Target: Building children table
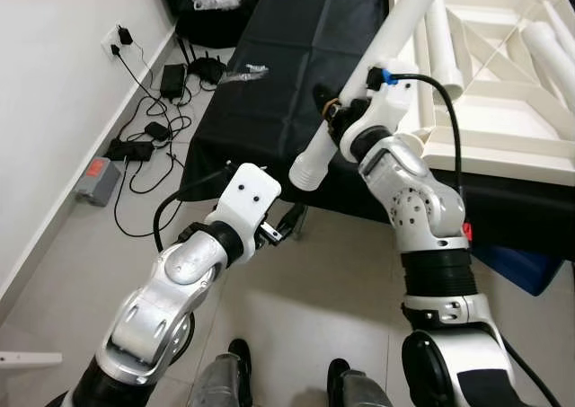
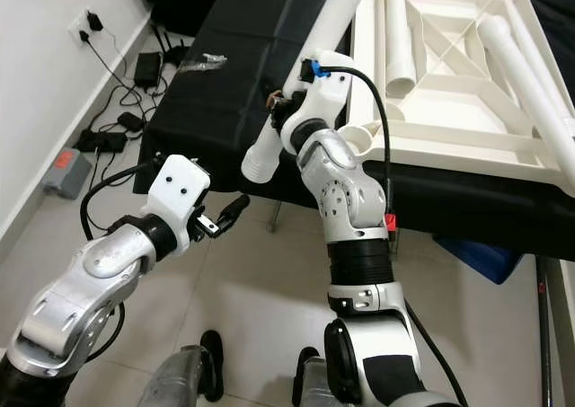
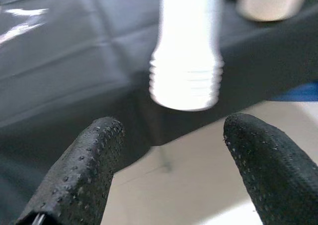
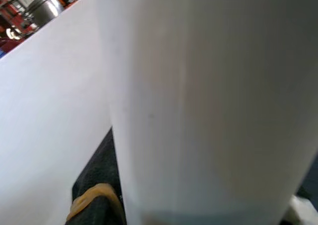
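A long white table leg (image 1: 395, 30) slants down from the upper right, its threaded end (image 1: 305, 169) hanging past the edge of the black-covered table (image 1: 278, 57). My right gripper (image 1: 334, 110) is shut on the leg partway up its length; the leg (image 4: 208, 101) presses close in the right wrist view. My left gripper (image 1: 292, 223) stands open just below and left of the threaded end (image 3: 186, 81), its fingers (image 3: 82, 170) apart and empty. The white upturned tabletop (image 1: 503, 110) lies on the black table with three other legs (image 1: 445, 39) resting in it.
Chargers, a power strip and cables (image 1: 135, 146) lie on the tiled floor by the left wall, with a grey box (image 1: 97, 181) near them. A crumpled plastic wrapper (image 1: 243, 70) sits on the black cloth. A blue object (image 1: 521, 263) is under the table at right.
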Tool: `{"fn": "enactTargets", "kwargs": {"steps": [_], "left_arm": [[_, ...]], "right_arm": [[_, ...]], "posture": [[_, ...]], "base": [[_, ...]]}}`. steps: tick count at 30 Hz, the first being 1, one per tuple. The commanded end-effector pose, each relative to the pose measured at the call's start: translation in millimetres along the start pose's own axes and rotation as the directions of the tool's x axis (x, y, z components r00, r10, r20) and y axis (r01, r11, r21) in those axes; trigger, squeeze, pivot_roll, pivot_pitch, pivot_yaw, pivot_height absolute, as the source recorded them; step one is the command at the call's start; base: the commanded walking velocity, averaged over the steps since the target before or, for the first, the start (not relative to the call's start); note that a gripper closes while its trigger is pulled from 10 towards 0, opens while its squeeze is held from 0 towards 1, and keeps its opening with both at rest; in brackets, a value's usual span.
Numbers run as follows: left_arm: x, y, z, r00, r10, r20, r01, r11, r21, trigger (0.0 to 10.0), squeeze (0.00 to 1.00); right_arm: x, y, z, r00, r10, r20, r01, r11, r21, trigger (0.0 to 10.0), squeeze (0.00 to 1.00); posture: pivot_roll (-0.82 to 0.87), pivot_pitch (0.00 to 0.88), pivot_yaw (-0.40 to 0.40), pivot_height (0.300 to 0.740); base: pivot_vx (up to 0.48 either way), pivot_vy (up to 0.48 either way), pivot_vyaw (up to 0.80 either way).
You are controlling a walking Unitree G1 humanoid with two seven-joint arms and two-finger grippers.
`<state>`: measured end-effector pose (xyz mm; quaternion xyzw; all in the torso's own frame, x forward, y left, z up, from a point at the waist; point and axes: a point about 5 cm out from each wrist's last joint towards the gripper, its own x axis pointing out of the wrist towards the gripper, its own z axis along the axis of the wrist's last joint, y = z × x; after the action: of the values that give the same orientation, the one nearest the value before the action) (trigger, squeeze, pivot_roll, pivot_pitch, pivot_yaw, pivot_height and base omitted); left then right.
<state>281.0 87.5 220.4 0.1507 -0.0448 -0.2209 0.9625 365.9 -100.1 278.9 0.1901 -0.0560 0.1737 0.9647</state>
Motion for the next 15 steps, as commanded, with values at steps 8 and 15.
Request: {"fn": "enactTargets", "kwargs": {"steps": [8, 15], "left_arm": [[19.3, 15.4, -9, 0.986, 0.163, -0.039, -0.164, 0.986, -0.026, 10.0, 0.00], [34.9, 5.0, 11, 0.993, 0.113, 0.037, -0.112, 0.993, -0.022, 10.0, 0.00]], "right_arm": [[-0.7, 17.2, 23, 0.994, 0.093, 0.050, -0.095, 0.995, 0.031, 10.0, 0.00], [0.7, 25.4, 29, 0.991, 0.123, 0.060, -0.125, 0.991, 0.035, 10.0, 0.00]], "posture": [[0.15, 0.323, -0.019, 0.740], [0.15, 0.286, -0.016, 0.740]], "base": [[0.000, 0.000, 0.00], [0.000, 0.000, 0.00]]}}
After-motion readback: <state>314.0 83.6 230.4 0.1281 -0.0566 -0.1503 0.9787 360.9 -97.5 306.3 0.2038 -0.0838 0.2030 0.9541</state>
